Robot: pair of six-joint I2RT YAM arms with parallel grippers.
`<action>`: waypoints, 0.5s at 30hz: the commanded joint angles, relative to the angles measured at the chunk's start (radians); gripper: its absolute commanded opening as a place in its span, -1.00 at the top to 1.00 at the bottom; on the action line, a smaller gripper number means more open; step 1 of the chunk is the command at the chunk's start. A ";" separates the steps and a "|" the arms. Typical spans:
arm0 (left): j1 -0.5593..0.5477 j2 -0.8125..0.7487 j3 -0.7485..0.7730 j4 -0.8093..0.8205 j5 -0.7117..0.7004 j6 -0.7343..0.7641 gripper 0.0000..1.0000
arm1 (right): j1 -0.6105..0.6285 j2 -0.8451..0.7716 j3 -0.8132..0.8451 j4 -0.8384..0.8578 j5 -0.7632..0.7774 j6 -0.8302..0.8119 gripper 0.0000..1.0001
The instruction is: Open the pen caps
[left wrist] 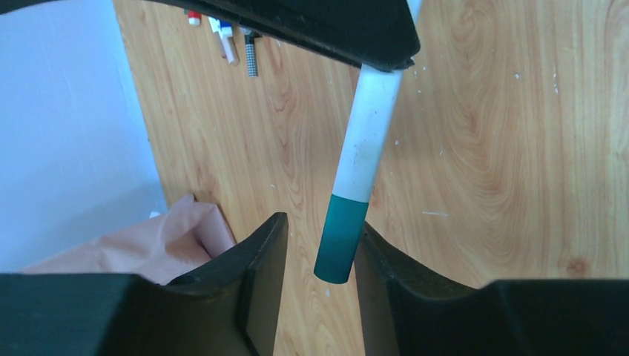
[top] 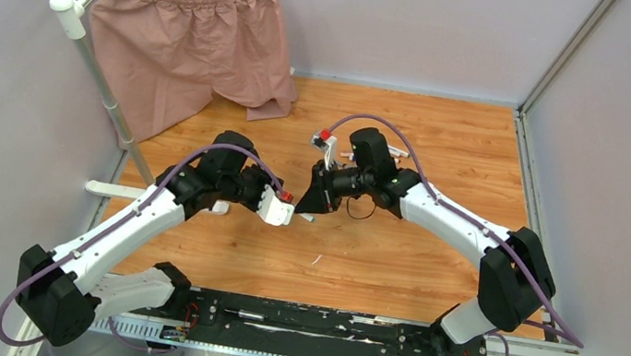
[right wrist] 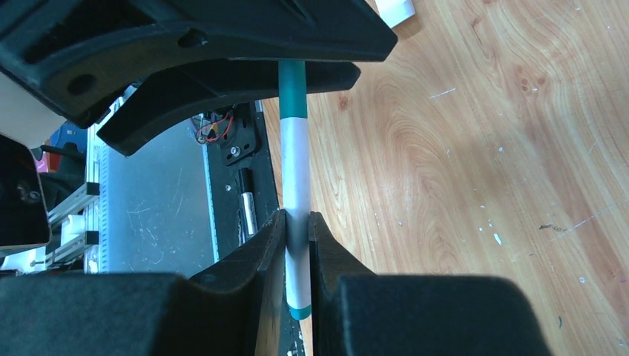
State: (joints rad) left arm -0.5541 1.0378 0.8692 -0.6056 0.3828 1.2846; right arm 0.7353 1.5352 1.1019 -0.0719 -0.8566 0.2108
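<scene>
no writing, brand, number or sign can be read on the pen [right wrist: 297,170] or anything else.

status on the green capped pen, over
Right tool shut on the pen barrel. Left tool open, fingers either side of the green cap, gap on one side. Nothing else near the cap.

Both arms bend inward, tips nearly meeting; left pincer [left wrist: 323,228] parted (not wide), right pincer [right wrist: 297,219] clamped tight.
</scene>
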 commanded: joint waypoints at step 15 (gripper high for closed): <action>-0.031 -0.052 0.038 0.004 -0.005 -0.104 1.00 | 0.010 0.068 0.029 0.157 -0.068 0.182 0.22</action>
State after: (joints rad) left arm -0.5758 0.9985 0.8810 -0.6189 0.3721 1.2221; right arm 0.7372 1.5826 1.1240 -0.0113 -0.8745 0.3111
